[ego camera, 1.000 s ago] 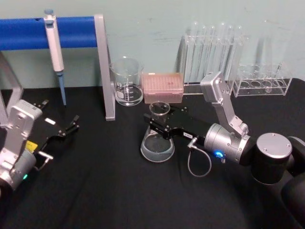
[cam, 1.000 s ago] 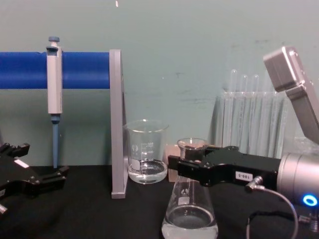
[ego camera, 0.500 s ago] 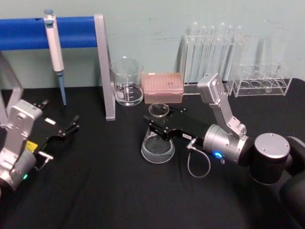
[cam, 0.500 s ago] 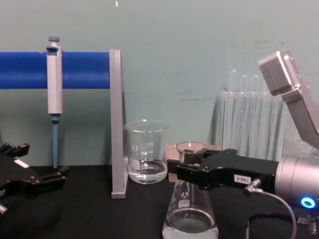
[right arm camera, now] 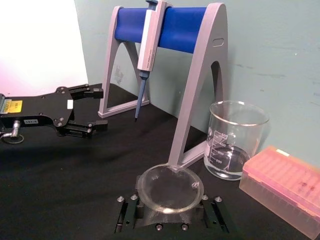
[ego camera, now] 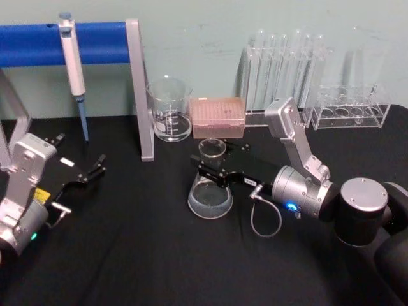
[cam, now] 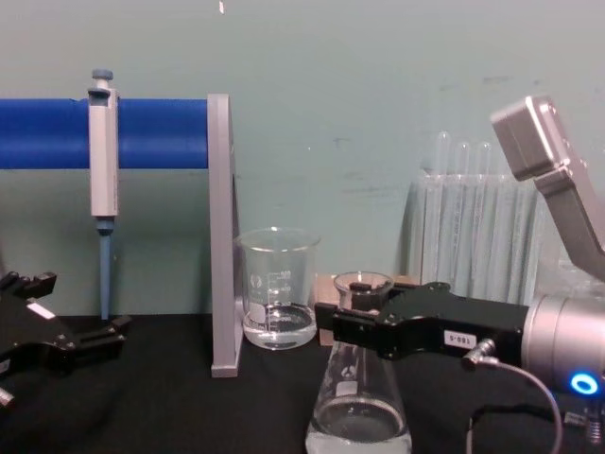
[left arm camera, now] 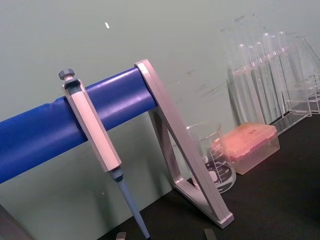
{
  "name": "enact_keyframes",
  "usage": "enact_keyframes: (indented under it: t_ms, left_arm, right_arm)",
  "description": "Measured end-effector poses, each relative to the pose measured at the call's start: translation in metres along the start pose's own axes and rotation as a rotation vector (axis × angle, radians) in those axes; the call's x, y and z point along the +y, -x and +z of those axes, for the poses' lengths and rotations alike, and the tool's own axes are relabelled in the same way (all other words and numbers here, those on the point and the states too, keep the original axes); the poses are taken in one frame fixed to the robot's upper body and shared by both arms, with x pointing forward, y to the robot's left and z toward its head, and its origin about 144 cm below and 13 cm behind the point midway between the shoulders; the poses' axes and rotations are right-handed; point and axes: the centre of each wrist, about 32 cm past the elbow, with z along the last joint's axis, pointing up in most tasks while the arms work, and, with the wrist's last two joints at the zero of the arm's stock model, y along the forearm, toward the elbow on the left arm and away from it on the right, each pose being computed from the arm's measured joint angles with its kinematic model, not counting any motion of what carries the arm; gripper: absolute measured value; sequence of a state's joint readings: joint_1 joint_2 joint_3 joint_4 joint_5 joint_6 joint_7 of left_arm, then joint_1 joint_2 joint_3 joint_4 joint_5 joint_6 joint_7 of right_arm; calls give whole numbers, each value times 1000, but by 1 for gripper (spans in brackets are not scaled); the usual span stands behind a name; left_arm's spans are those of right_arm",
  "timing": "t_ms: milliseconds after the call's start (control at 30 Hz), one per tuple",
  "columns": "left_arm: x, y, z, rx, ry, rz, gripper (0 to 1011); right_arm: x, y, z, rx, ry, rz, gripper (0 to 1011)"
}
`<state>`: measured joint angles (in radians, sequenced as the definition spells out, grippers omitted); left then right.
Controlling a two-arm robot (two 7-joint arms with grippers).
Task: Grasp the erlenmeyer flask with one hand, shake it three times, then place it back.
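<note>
Flask [ego camera: 210, 185] upright on black table [ego camera: 140, 255], centre of head view, just in front of pink tip box [ego camera: 218, 117] at its 12 o'clock, beaker [ego camera: 169, 108] at its 11 o'clock beside grey stand post [ego camera: 140, 89]. Clear liquid pooled in wide base [cam: 359, 430]; whether base touches table, cannot tell. Neck being let go by right gripper [ego camera: 213, 171], reaching in level from 3 o'clock, black fingers still on both sides below flared lip [cam: 363, 281]. Same gripper seen from right wrist view: round mouth [right arm camera: 170, 189] between two finger blocks. White label on gripper body [cam: 458, 337], silver wrist behind at chest view's right edge. Left gripper [ego camera: 89, 173] parked well apart at flask's 9 o'clock, low over table, fingers spread and holding nothing, also seen across table in right wrist view [right arm camera: 90, 109]. Pipette [ego camera: 73, 64] hung on blue bar [ego camera: 38, 43] at far 10 o'clock, tip pointing down. Test tubes [ego camera: 287, 67] standing in clear rack at 1 o'clock, against back wall.
</note>
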<state>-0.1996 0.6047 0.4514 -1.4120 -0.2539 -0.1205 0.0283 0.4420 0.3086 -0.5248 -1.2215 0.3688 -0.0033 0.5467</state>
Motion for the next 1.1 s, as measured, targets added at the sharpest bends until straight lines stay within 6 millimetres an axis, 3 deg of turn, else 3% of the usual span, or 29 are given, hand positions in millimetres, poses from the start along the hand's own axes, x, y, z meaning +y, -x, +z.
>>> enact_keyframes:
  t_ms: [533,867,1100]
  left_arm:
    - [0,0,0,0,0,0,1001]
    - [0,0,0,0,0,0,1001]
    - [0,0,0,0,0,0,1001]
  right_arm:
    - [0,0,0,2,-1,-1,991]
    - [-1,0,0,3,-1,0,1003]
    - [-13,-1,0,2,-1,13,1003]
